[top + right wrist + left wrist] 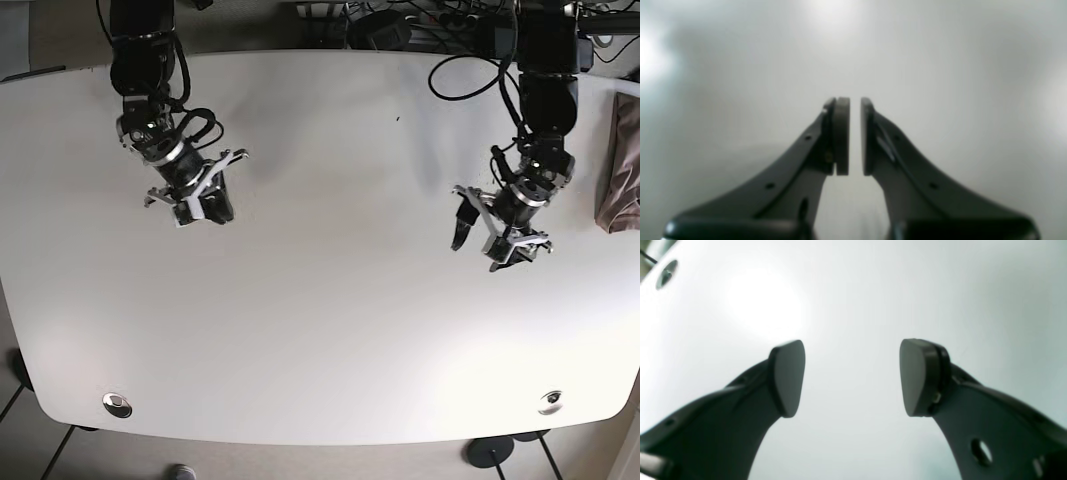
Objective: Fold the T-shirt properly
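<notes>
Left wrist view: the left pincer [852, 376] has its two dark pads spread wide apart, with nothing between them. Behind them is only the bare white worktop [853, 290], glaring under a bright reflection. A round grommet hole [666, 273] shows near the worktop's edge at the upper left.

Right wrist view: the right pincer [855, 136] has its pads nearly together, a narrow slit of light showing between them and nothing caught in it. The background is the same pale worktop [957, 83], blurred, with soft reflections.

Base view: the white worktop [320, 330] fills the frame. The right pincer [205, 205] hangs over its upper left part, fingers close together, and the left pincer [490, 240] over its right part, fingers splayed. Both are empty and well apart from each other. A bunched pinkish-brown cloth [620, 165], probably the T-shirt, lies at the far right edge of the frame, partly cut off, near the left arm but not touching its pincer. Two metal grommets [117, 404] sit near the worktop's front corners, and black cables [400, 25] are bundled along the far edge.
</notes>
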